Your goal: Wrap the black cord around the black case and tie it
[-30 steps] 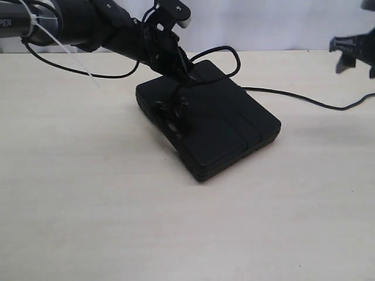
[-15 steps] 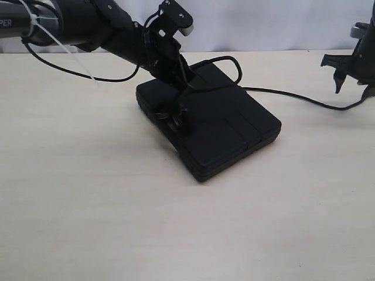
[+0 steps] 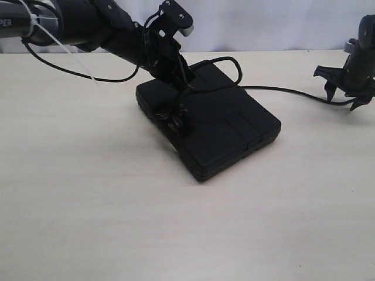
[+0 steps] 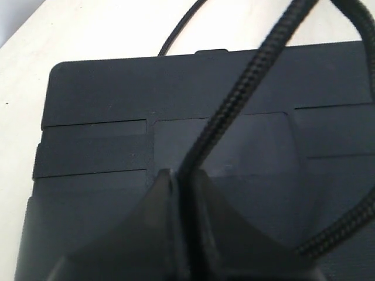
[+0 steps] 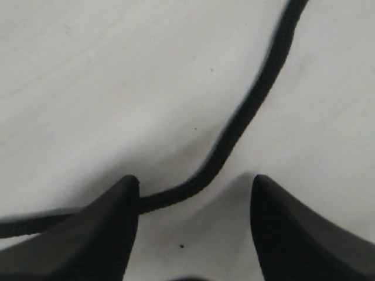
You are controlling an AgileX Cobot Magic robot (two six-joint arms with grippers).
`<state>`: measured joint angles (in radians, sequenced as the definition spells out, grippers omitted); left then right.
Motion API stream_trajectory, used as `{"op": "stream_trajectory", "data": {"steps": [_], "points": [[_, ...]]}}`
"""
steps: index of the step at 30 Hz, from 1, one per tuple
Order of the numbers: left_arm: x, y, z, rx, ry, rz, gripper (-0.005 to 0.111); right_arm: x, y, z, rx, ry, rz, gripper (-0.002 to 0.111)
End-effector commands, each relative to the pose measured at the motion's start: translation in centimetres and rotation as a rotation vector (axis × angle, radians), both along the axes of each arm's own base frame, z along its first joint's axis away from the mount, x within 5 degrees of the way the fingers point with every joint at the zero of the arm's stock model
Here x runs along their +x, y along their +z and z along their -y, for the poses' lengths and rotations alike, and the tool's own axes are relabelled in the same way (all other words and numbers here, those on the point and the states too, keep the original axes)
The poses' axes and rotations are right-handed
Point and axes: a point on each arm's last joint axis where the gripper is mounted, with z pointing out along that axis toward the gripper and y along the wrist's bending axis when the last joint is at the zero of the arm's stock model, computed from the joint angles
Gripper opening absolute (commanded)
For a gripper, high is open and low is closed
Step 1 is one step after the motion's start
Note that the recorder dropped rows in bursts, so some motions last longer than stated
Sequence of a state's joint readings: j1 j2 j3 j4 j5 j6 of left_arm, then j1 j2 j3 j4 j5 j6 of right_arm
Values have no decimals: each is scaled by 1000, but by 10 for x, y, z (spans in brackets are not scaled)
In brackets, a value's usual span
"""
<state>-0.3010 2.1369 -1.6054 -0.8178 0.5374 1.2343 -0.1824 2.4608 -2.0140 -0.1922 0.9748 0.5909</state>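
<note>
Nearest, the pale wooden table [image 3: 117, 222] carries the black case [image 3: 228, 132]. The case rests flat on it, with one corner turned to the exterior camera and grooved bands across its lid. Over the rear left part of the case, the left gripper [image 4: 180, 175] points down at the lid. Its fingers are pressed together and pinch the black cord [image 3: 281, 89] between their tips. From this pinch the braided cord rises, makes an open loop over the far corner of the case, and goes down to the table. A dark tangled piece sits at the left edge of the case, under the gripper; I cannot tell if it is the cord's knot. To the right of the case, well apart from it, the cord runs along the table to the right gripper [image 3: 344, 96]. This gripper hangs low over the table with fingers apart, and the cord passes between them, not clamped. Behind the case stands a white backdrop [image 3: 263, 23].
</note>
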Motion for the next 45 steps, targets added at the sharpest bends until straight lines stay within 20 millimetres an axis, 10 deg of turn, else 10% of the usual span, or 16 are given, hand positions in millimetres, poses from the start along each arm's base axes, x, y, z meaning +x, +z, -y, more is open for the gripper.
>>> {"op": "stream_trajectory", "data": {"steps": [1, 26, 31, 38, 45], "points": [[-1, 1, 2, -8, -5, -8, 0, 3, -12, 0, 12, -28, 25, 54], [-1, 1, 2, -10, -5, -9, 0, 10, -6, 0, 17, -56, 118, 54], [-2, 1, 2, -10, -7, -11, 0, 3, -10, 5, -52, -25, 28, 36], [-2, 1, 2, -9, -8, -11, 0, -2, -13, -2, 3, 158, -71, 5], [-2, 1, 2, -7, -8, -10, 0, -4, 12, -62, -1, 639, -156, 4]]}}
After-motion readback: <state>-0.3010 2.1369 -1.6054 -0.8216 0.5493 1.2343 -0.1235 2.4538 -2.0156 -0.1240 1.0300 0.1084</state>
